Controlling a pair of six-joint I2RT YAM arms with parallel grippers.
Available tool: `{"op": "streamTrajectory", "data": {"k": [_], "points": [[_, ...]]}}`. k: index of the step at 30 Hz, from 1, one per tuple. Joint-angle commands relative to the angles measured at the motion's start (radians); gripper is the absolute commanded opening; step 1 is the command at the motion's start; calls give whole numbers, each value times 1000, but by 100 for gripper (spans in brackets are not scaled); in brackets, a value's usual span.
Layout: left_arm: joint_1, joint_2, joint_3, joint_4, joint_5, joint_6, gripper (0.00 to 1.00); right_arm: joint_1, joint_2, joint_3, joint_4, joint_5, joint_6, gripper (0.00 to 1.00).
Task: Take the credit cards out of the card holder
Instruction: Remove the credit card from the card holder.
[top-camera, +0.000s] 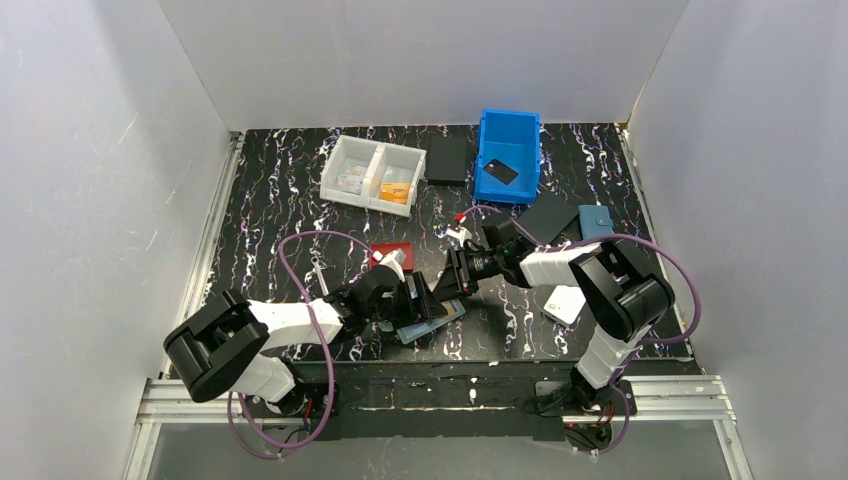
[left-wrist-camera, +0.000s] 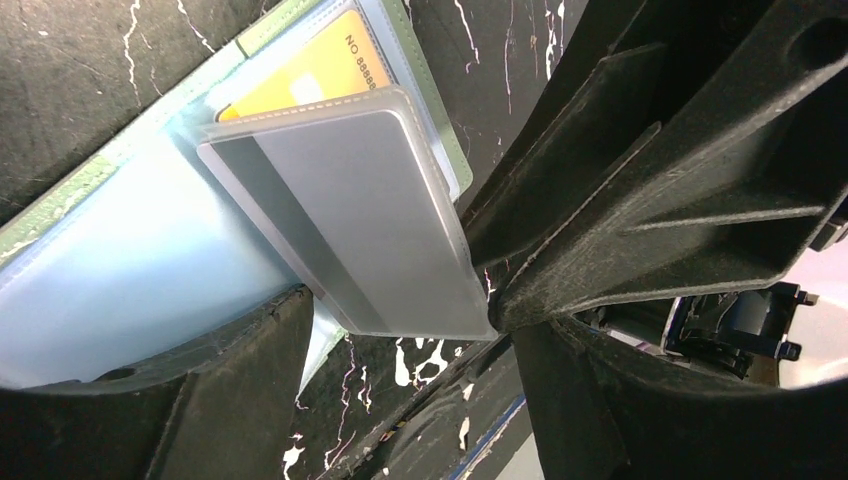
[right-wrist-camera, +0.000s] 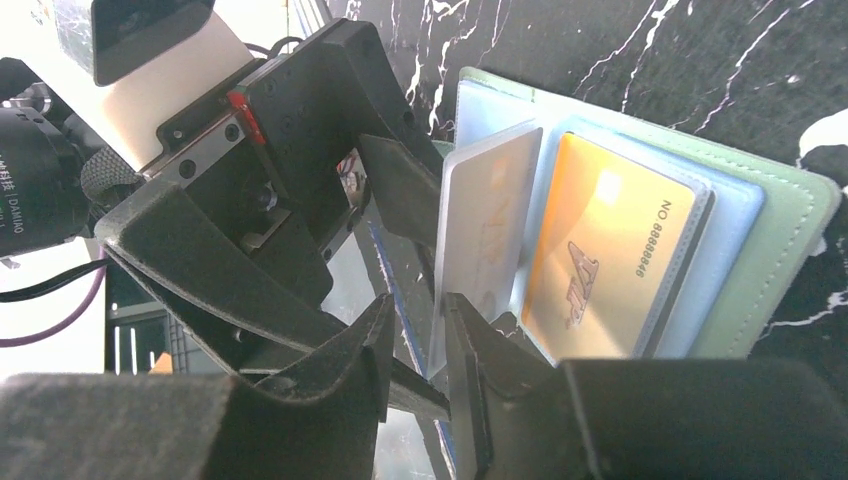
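Observation:
The sage-green card holder (top-camera: 432, 322) lies open on the table between both grippers. In the right wrist view its green edge (right-wrist-camera: 790, 240) frames clear sleeves with an orange card (right-wrist-camera: 600, 250) in one pocket. A grey card (right-wrist-camera: 485, 220) stands up on edge from the sleeves. My right gripper (right-wrist-camera: 417, 310) has its jaws a narrow gap apart, the grey card's lower edge between them, close to one finger. My left gripper (left-wrist-camera: 400, 345) is open, its fingers wide on either side of the grey card (left-wrist-camera: 350, 210), above the orange card (left-wrist-camera: 300, 85).
A red wallet (top-camera: 392, 252) lies just behind the left gripper (top-camera: 415, 298). A white wallet (top-camera: 565, 303) and a blue one (top-camera: 597, 220) lie at the right. At the back stand a white divided bin (top-camera: 373, 172), a black pad (top-camera: 447, 158) and a blue bin (top-camera: 508, 155) holding a dark card.

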Motion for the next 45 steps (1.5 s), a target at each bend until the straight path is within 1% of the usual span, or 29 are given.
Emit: {"op": "streamTrajectory", "data": {"k": [1, 3, 9, 11, 13, 18, 19, 23, 25, 26, 28, 33, 36, 42, 45], "points": [[-2, -14, -6, 8, -7, -5, 69, 20, 17, 1, 65, -79, 42, 33], [-2, -21, -12, 7, -8, -8, 64, 24, 21, 3, 70, -86, 46, 33], [-2, -33, -37, 7, -11, -24, 45, 28, 20, 4, 89, -105, 59, 34], [-2, -44, -49, 7, -14, -30, 36, 29, 19, 6, 91, -111, 59, 36], [-2, -62, -65, 6, -21, -37, 31, 28, 15, 8, 95, -115, 55, 40], [-2, -104, -119, 7, -39, -67, 31, 28, -2, 20, 78, -120, 22, 51], [-2, -112, -132, 6, -43, -77, 32, 27, -3, 22, 68, -117, 12, 52], [-2, -153, -186, 6, -58, -121, 46, 28, -6, 35, 16, -104, -36, 53], [-2, -177, -208, 7, -73, -137, 56, 28, -11, 48, -24, -88, -80, 53], [-1, -190, -217, 7, -82, -142, 59, 27, -14, 50, -37, -82, -94, 53], [4, -211, -228, 6, -97, -141, 61, 28, -19, 54, -54, -71, -115, 53], [43, -244, -243, 6, -107, -146, 61, 28, -18, 64, -87, -63, -145, 53], [64, -247, -244, 6, -109, -157, 58, 28, -21, 69, -97, -61, -156, 53], [88, -230, -241, 6, -114, -176, 48, 28, -25, 80, -129, -54, -197, 52], [95, -213, -237, 7, -114, -179, 41, 28, -27, 86, -146, -51, -223, 52]]}}
